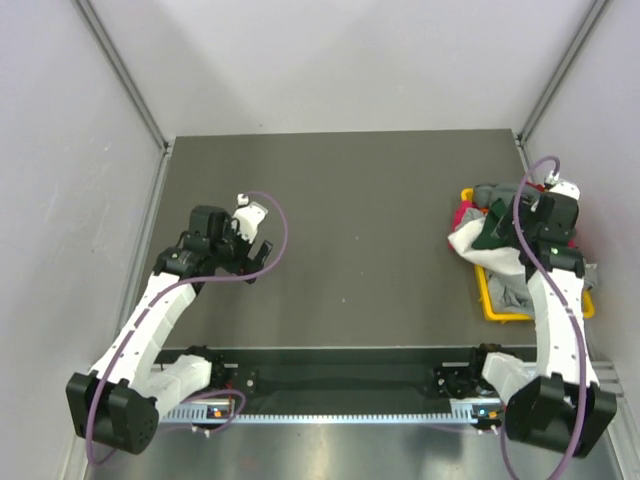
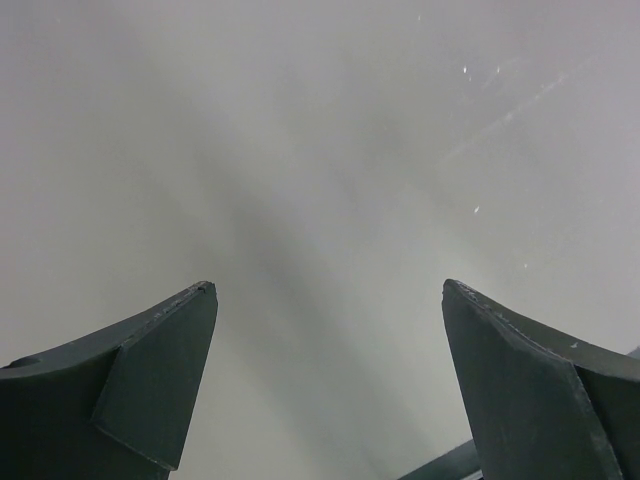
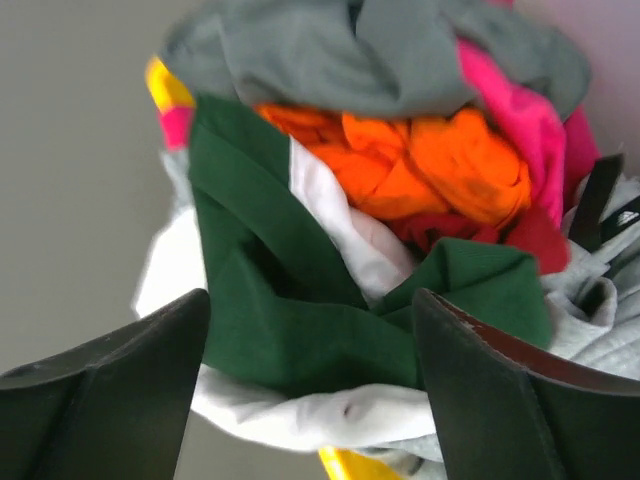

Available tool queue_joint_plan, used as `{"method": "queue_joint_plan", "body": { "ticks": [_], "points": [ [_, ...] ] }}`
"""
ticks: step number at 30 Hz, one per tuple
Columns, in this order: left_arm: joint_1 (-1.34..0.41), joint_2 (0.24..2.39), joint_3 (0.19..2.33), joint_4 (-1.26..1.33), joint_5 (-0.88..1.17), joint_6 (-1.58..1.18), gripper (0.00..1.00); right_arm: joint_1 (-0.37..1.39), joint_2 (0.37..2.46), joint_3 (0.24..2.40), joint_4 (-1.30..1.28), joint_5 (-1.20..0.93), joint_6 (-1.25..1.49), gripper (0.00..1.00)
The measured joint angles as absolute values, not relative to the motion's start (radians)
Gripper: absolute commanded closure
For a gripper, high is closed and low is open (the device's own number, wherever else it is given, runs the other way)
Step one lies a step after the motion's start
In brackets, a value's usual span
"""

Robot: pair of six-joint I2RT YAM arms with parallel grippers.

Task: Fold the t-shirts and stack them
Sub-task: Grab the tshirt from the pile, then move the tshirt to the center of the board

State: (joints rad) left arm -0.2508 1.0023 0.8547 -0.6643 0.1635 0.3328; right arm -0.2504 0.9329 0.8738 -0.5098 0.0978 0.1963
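The t-shirts lie crumpled in a heap (image 1: 490, 245) in a yellow bin (image 1: 492, 308) at the table's right edge. In the right wrist view a white tee with dark green parts (image 3: 270, 300) lies on top at the front. Behind it are an orange tee (image 3: 430, 160), a grey one (image 3: 330, 60), a pink one (image 3: 520, 110) and a red one (image 3: 540, 245). My right gripper (image 3: 310, 295) is open, its jaws on either side of the green and white cloth; it hovers over the heap (image 1: 505, 222). My left gripper (image 2: 327, 287) is open and empty over bare table at the left (image 1: 255, 250).
The dark table (image 1: 360, 220) is enclosed by pale walls at the back and both sides. The bin's yellow rim (image 3: 165, 85) shows behind and below the heap. White cloth hangs over the bin's left side onto the table (image 1: 465, 242).
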Motion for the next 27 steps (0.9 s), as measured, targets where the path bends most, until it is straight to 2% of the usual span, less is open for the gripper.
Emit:
{"method": "queue_joint_plan", "body": {
  "ticks": [1, 2, 3, 7, 11, 19, 22, 27],
  "points": [
    [-0.251, 1.002, 0.859, -0.661, 0.164, 0.334, 0.01, -0.250, 0.964, 0.874, -0.522, 0.097, 0.187, 0.52],
    [-0.251, 1.000, 0.862, -0.659, 0.166, 0.335, 0.01, -0.250, 0.987, 0.874, -0.532, 0.096, 0.181, 0.92],
    [-0.251, 0.999, 0.862, -0.659, 0.168, 0.336, 0.01, -0.250, 1.008, 0.874, -0.544, 0.096, 0.174, 1.00],
    [-0.251, 0.999, 0.863, -0.665, 0.168, 0.336, 0.01, -0.249, 1.023, 0.886, -0.596, 0.107, 0.173, 1.00],
    [-0.251, 0.999, 0.870, -0.668, 0.168, 0.336, 0.01, -0.245, 0.993, 0.997, -0.672, 0.109, 0.167, 1.00],
    [-0.251, 1.000, 0.910, -0.667, 0.141, 0.323, 0.01, -0.169, 0.986, 1.560, -0.739, 0.031, 0.150, 1.00],
    [-0.251, 1.005, 0.942, -0.666, 0.112, 0.313, 0.01, -0.164, 1.018, 1.790, -0.718, -0.086, 0.169, 1.00],
    [-0.244, 1.029, 0.987, -0.664, 0.065, 0.290, 0.01, -0.160, 1.072, 2.003, -0.549, -0.324, 0.321, 1.00]
  ]
}}
